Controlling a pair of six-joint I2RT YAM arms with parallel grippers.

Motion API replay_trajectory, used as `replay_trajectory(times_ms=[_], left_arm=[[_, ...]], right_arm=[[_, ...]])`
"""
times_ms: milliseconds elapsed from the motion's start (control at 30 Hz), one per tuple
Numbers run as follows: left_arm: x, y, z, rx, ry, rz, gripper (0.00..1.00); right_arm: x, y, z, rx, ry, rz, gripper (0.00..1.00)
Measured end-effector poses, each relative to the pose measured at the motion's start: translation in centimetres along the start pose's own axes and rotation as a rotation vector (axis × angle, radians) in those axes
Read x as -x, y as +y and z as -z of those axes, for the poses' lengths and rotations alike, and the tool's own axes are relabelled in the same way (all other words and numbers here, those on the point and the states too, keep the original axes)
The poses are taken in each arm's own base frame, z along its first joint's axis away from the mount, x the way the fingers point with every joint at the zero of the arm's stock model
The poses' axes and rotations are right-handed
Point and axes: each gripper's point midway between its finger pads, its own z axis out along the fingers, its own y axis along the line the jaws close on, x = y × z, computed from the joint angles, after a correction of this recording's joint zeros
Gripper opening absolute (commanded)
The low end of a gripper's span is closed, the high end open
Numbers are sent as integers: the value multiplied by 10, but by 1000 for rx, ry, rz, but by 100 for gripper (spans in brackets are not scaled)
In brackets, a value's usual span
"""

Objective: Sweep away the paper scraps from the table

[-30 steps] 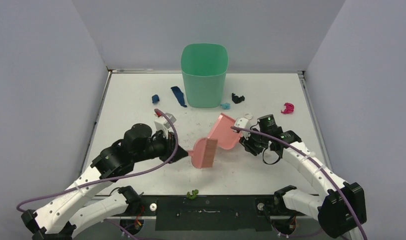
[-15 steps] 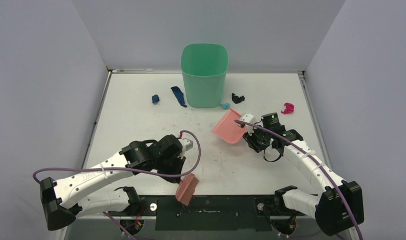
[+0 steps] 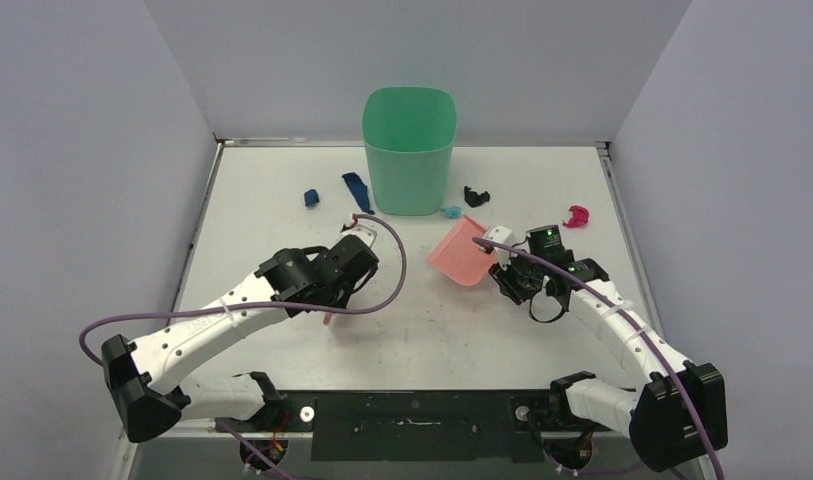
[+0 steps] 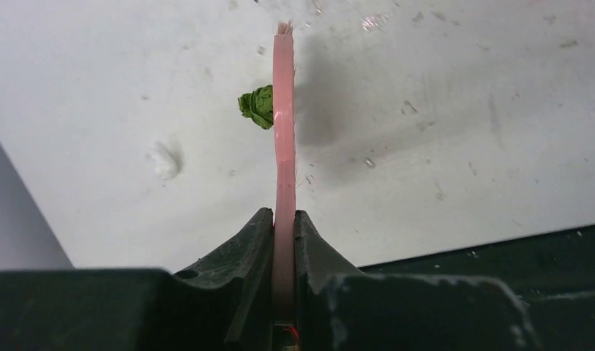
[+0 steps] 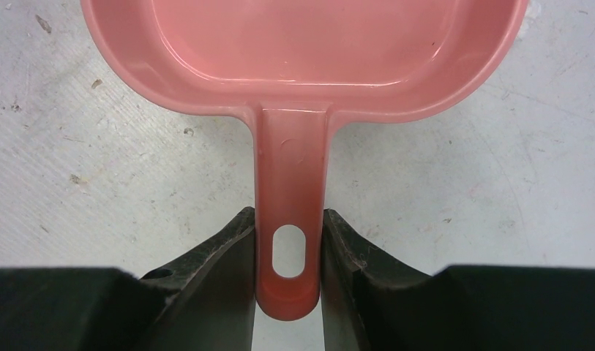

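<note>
Sweeping is underway: left gripper [image 4: 283, 219] clamped on the brush [image 4: 283, 117], green scrap [image 4: 257, 107] right beside it on the table [image 4: 462, 183]; right gripper [image 5: 288, 227] pinches the dustpan [image 5: 301, 51] handle. Next, I'd guess, nudge scrap panward.

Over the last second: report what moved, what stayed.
The left gripper swung the brush to the near edge and back inward; the green scrap left that edge and lies beside it. The right gripper moved the dustpan right and farther away. Other scraps stayed; both jaws kept hold.

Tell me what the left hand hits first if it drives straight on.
Probably the table, with the brush touching first; the green scrap sits just beside that line, though depth is unclear.
</note>
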Motion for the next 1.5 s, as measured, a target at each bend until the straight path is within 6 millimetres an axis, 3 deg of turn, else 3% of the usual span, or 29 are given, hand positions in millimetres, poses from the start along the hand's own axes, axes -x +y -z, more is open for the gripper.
replay_trajectory(times_ms=[233,333,467,600,900,1167,1367,1500], left_arm=[[31,27,23,109,-79,26,0],[38,49,32,180,-102,67,0],[32,103,30,378,-66,146,0],[22,127,24,463,-19,163,0],[23,143,21,549,-5,154,0],[15,151,-15,667,145,103,0],[-8,134,-63,671,331,39,0],[-26,114,-73,584,394,39,0]], right_arm=[[-1,-2,1,-5,0,-9,18],[-1,-3,1,-5,-2,-8,19],[1,-2,3,-4,-14,-3,19],[3,-1,4,-2,-24,0,19],[4,-1,5,2,-32,5,19],[4,-1,5,5,-34,8,19],[1,-1,5,9,-27,10,19],[-1,-3,5,7,-24,8,19]])
